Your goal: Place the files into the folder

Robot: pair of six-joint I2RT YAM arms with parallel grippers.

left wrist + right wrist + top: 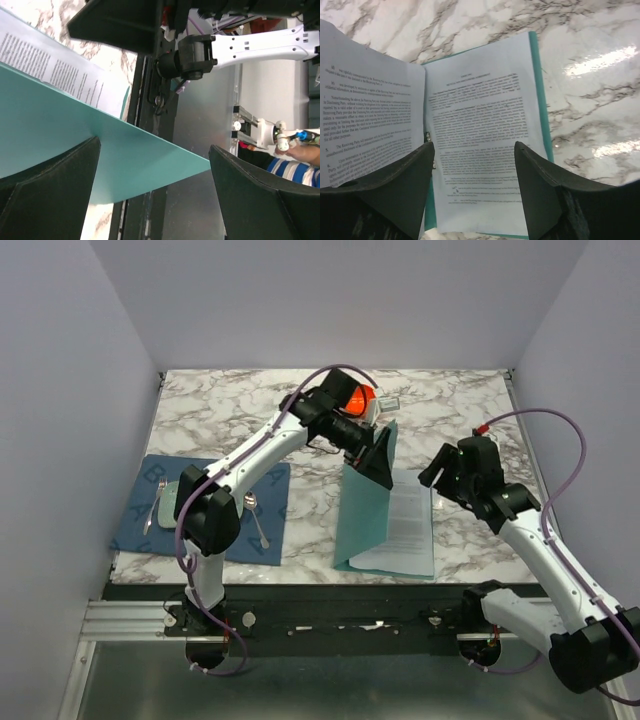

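White printed sheets [410, 525] lie flat inside the thin teal folder [360, 508] on the marbled desk [450, 410]. Right gripper [438, 480]: jaws apart above them, empty. Left gripper [383, 462]: jaws wide, on the outer side of the raised cover. We would clear the right arm first, then lower the cover squarely.

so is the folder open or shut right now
open: the folder has its cover tilted up, and the files lie uncovered on the half that lies flat
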